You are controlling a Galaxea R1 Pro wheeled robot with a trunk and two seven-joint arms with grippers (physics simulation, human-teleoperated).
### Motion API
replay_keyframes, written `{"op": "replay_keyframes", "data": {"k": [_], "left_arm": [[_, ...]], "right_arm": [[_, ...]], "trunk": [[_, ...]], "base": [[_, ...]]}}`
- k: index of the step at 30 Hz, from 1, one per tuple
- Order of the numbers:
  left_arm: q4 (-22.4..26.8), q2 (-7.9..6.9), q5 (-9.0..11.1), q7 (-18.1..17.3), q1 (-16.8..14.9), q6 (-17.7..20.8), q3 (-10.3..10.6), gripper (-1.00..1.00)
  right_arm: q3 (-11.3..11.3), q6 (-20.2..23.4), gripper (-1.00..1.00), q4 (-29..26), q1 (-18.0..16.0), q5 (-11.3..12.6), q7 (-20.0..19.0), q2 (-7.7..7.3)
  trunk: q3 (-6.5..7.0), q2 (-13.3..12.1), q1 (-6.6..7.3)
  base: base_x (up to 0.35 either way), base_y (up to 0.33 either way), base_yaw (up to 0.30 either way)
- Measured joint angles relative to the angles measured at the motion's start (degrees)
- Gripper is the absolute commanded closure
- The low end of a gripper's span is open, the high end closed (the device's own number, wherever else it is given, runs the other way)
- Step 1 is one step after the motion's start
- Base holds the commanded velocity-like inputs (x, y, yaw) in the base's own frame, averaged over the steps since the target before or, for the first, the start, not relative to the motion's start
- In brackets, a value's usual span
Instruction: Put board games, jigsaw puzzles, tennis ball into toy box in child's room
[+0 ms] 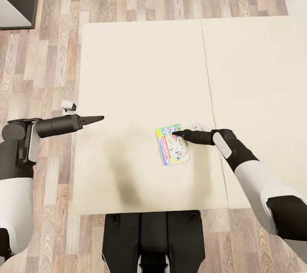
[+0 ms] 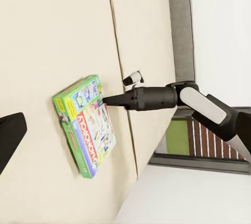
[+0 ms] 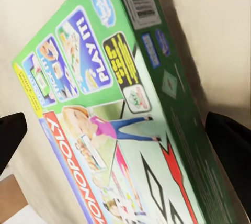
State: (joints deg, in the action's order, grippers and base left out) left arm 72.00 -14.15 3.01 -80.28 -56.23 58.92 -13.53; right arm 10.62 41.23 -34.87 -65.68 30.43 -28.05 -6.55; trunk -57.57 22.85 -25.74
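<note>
One board game, a green-edged Monopoly box, is seen lying flat on the bed. One bed is counted, its beige sheet divided into two panels by a single seam. Two robot arms are counted, a left arm and a right arm, each ended by one pair of dark jaws. One dark-grey unit is made out at the far edge of the wood-plank floor. One window is glimpsed past the bed in the left wrist view.
</note>
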Motion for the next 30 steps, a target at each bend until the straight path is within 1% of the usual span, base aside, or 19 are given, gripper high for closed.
{"op": "replay_keyframes", "data": {"k": [5, 17, 22, 30], "left_arm": [[0.0, 0.0, 0.0, 0.0, 0.0, 0.0, 0.0, -1.0], [0.0, 0.03, 0.0, 0.0, 0.0, 0.0, 0.0, -1.0], [0.0, 0.02, 0.0, 0.0, 0.0, 0.0, 0.0, -1.0], [-0.1, 0.02, 0.0, 0.0, 0.0, 0.0, 0.0, -1.0]], "right_arm": [[0.0, 0.0, -1.0, 0.0, 0.0, 0.1, 0.0, 0.0], [0.2, 1.2, -1.0, 0.0, -0.1, 0.4, 0.2, -0.14], [0.2, 3.6, -1.0, 0.2, -0.1, 0.5, 1.5, -0.16], [0.1, 4.0, -1.0, 0.8, -0.1, 0.2, 2.9, 0.01]], "trunk": [[0.0, 0.0, 0.0], [0.0, 0.0, -0.01], [0.0, 0.0, -0.01], [0.0, 0.0, -0.01]], "base": [[0.0, 0.091, 0.0], [0.0, 0.007, 0.0], [0.0, 0.0, 0.0], [0.0, 0.0, 0.0]]}}
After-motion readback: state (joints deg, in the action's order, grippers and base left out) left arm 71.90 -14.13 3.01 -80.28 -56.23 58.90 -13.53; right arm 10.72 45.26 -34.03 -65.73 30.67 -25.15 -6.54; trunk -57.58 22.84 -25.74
